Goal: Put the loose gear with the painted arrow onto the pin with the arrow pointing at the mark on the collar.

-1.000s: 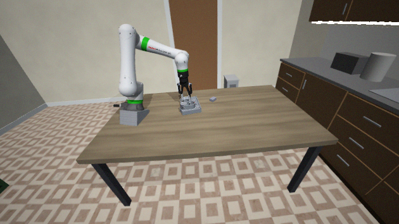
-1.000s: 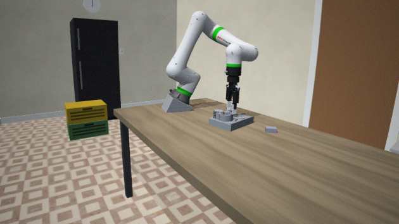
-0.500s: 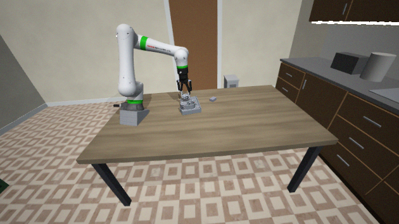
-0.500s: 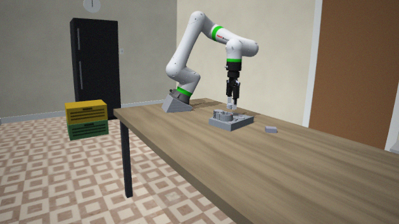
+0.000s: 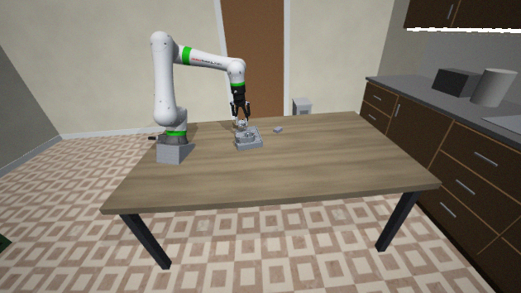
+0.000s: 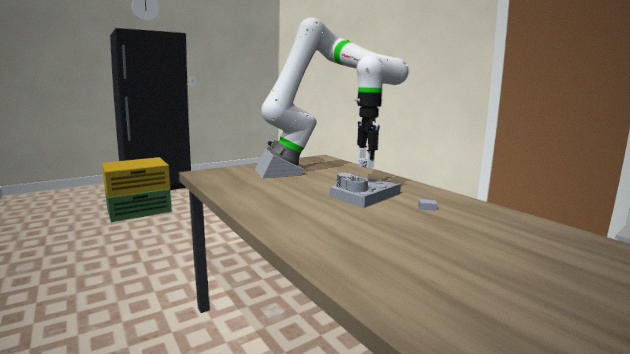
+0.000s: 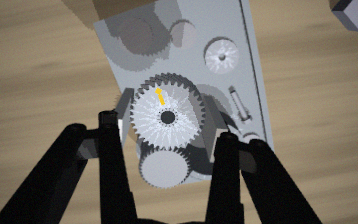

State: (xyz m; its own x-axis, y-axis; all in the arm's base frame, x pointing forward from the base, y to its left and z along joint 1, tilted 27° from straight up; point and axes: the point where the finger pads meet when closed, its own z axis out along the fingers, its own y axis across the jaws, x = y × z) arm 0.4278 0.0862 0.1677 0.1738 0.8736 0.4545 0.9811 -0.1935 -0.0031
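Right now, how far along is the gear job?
Done: the black two-finger gripper has picked up the pale toothed gear with the yellow arrow. In hand: it hangs above the grey timing case, clear of it in the exterior view. Left: seating it fully on the pin with the arrow at the collar mark, then releasing.

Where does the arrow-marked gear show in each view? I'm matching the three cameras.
Top: the gear is a tiny pale spot in the tool, just above the timing case.
Exterior: small pale piece under the fingers, beyond the case.
Wrist: large and central, yellow arrow up-left.
Shared landmark: the grey timing case.
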